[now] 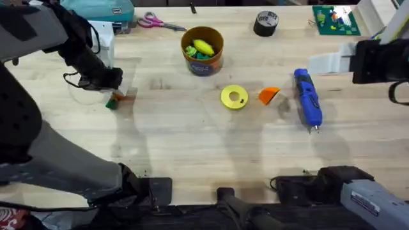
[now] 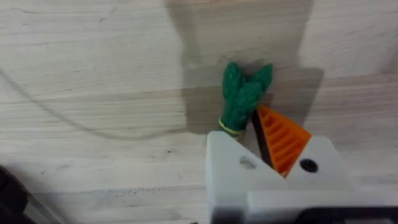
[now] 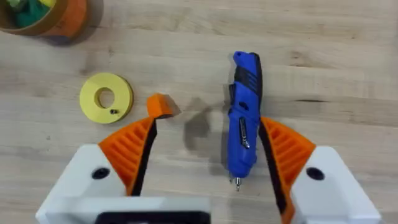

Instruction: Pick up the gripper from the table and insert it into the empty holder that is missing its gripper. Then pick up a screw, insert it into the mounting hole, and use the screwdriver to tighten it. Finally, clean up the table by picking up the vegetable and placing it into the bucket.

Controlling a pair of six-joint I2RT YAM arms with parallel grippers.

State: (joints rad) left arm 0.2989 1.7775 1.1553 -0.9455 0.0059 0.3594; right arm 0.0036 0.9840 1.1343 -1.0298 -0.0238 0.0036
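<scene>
Reaching the left gripper (image 1: pixel 120 96) down to the wood at the left side of the table, right at the vegetable (image 1: pixel 112 103). Seeing, from the left wrist, that green bundle (image 2: pixel 244 94) lying flat with its yellow-banded end touching the tip of the bare white holder (image 2: pixel 227 165), a ribbed orange pad (image 2: pixel 283 142) sitting just beside it. Not being able to tell whether this left gripper (image 2: pixel 254 134) is clenched, released or gripping the bundle. Holding the right gripper (image 1: pixel 332 62) up near the right edge, released, its two orange pads (image 3: pixel 127 149) spread wide apart and grasping nothing. Looking down through the right gripper (image 3: pixel 208 124) at the screwdriver (image 3: pixel 244 118), lying on the wood with its metal bit pointing toward the arms' bases. Finding the screwdriver (image 1: pixel 307 99) right of centre, the loose orange gripper (image 1: pixel 269 95) just beside it, and a yellow disc (image 1: pixel 234 97) just left of that, none touching. Finding the bucket (image 1: pixel 202 50) standing upright farther back, near the middle, holding yellow and green toy pieces, well apart from the vegetable. Spotting a black tape roll (image 1: pixel 266 23) and scissors (image 1: pixel 156 23) along the far edge.
</scene>
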